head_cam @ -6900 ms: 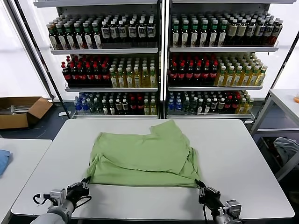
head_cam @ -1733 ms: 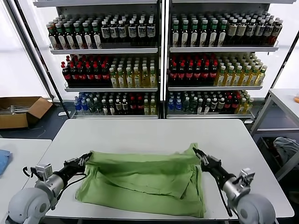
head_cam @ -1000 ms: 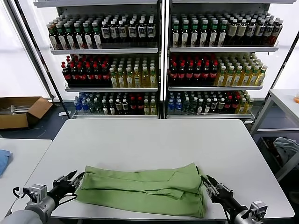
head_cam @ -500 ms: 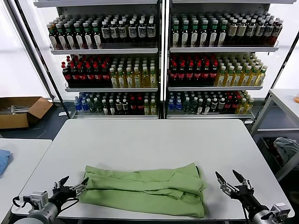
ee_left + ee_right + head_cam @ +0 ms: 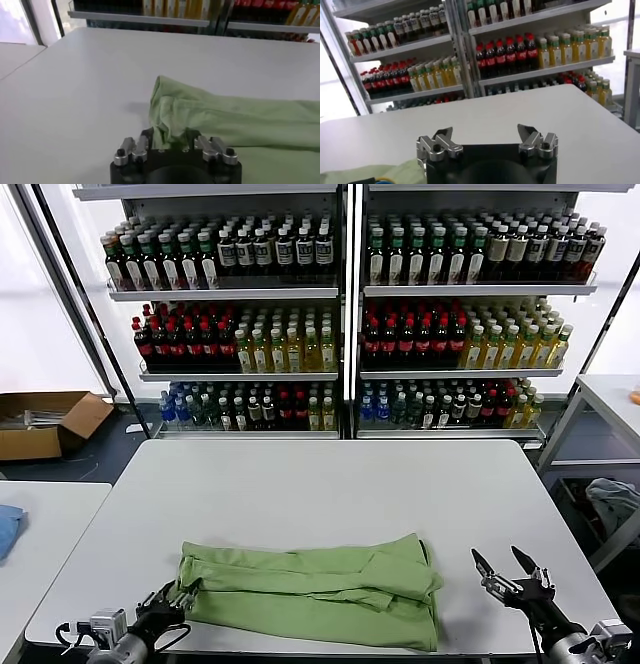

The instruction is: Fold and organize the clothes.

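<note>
Two grippers sit at the near table point(image 5: 300, 484) edge: left gripper point(image 5: 170, 599) closing on the folded green shirt's point(image 5: 310, 589) near-left corner, right gripper point(image 5: 510, 567) spread and apart from the shirt, bottle shelves point(image 5: 345, 314) behind.

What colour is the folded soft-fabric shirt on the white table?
Plain light green soft-fabric shirt; no print showing. Best seen in the head view.

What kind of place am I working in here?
Probably a shop mock-up or test lab: shelves packed with bottled drinks stand behind a plain white table, where a green shirt lies folded. A cardboard box sits on the floor at the left.
</note>
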{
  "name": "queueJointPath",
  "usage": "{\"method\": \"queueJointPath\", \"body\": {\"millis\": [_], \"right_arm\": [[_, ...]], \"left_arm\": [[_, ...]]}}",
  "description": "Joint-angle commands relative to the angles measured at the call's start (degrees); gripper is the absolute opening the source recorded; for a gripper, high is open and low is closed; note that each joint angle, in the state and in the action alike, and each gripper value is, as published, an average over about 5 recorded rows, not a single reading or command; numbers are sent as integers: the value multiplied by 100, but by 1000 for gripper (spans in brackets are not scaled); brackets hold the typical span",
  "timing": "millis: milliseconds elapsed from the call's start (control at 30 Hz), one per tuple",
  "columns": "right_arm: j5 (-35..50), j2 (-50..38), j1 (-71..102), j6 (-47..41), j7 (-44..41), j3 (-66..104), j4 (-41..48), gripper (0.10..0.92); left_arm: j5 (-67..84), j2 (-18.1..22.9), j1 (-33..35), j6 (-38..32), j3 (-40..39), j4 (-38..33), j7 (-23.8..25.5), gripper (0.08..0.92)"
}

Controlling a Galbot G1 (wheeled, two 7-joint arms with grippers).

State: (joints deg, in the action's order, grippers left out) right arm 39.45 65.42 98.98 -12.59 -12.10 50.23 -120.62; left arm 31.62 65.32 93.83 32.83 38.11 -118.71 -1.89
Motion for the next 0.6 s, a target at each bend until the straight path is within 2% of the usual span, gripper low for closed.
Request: {"method": "queueJointPath", "body": {"millis": [33, 167, 300, 400, 600], "right_arm": [[26, 0, 16, 39, 6, 65, -31, 823], [27, 5, 8, 37, 12, 73, -47, 823], [26, 6, 17, 36, 4, 73, -74, 823], [29, -2, 16, 36, -3, 77, -97, 823], [62, -33, -9, 33, -1, 97, -129, 823]], "left_arm": [[3, 123, 52, 18, -139, 25, 19, 349], [7, 199, 66, -30, -68, -17, -57, 227], [53, 123, 67, -72, 316, -79, 68, 124], [143, -20, 34, -85, 903, -121, 215, 92], [245, -438, -79, -133, 2249, 110, 537, 91]]}}
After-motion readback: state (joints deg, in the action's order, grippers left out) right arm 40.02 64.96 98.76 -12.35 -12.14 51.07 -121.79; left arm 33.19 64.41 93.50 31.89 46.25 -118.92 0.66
